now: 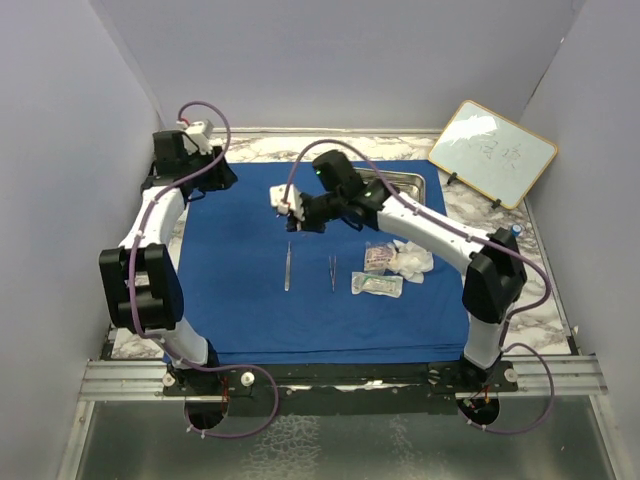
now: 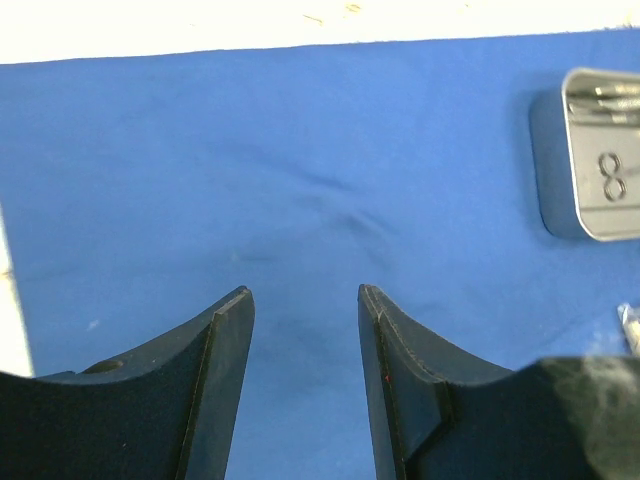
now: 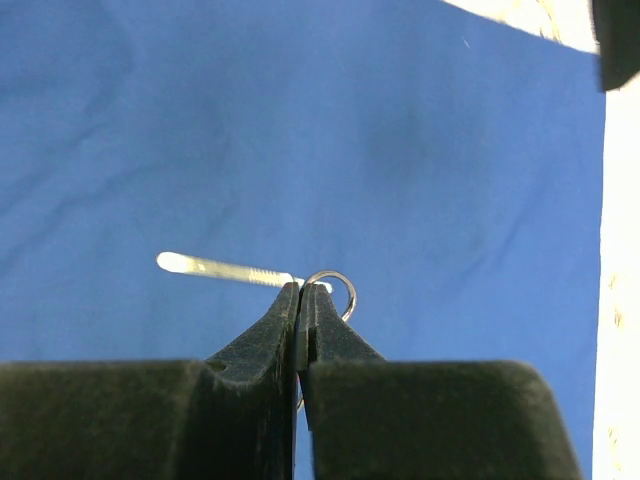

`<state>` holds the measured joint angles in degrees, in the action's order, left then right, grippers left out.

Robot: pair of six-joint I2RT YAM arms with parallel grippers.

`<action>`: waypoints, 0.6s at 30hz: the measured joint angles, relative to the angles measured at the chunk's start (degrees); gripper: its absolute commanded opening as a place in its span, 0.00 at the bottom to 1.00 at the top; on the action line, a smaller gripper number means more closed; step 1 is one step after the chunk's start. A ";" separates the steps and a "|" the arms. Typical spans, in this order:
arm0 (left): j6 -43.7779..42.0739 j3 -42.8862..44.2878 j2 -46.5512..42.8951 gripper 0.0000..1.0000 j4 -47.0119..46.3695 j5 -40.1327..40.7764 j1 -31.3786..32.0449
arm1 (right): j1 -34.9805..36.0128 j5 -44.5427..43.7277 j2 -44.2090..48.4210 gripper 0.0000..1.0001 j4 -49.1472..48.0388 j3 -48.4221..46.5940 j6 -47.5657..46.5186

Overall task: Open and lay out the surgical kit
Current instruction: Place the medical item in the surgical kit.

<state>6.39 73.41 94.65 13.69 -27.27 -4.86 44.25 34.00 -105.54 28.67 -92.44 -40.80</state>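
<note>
Surgical kit packets point(image 1: 377, 284), labels unreadably small

R gripper point(image 3: 300, 292) tips pinched tight on ring-handled steel tool point(image 3: 347, 284), slim scalpel lying on cloth at left. Blue cloth point(image 3: 300, 120) below, marble table point(image 3: 620, 300) at R edge.

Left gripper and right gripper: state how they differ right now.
The left gripper stands open and empty; the right gripper is shut on a ring-handled steel instrument. The left gripper is by the blue cloth's far left corner; the right gripper is over its middle. Both are black and above the cloth.
</note>
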 measured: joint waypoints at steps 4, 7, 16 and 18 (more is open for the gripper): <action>0.79 1.68 -1.11 0.49 1.27 -0.50 -5.44 | 7.26 -3.28 -3.43 0.01 0.00 -2.86 -4.42; 1.44 2.64 -1.44 0.49 1.46 -0.94 -8.76 | 11.98 -6.36 -7.54 0.01 0.02 -5.53 -7.63; 2.80 2.60 -1.90 0.49 1.79 -3.15 -10.99 | 20.98 -12.33 -20.59 0.01 0.94 -14.47 -15.89; 3.13 2.29 -2.21 0.49 1.77 -3.50 -11.02 | 21.38 -12.76 -22.32 0.01 1.01 -16.00 -16.59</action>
<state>9.52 75.70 92.44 15.46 -30.76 -15.88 65.63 21.23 -127.85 29.67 -108.44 -57.39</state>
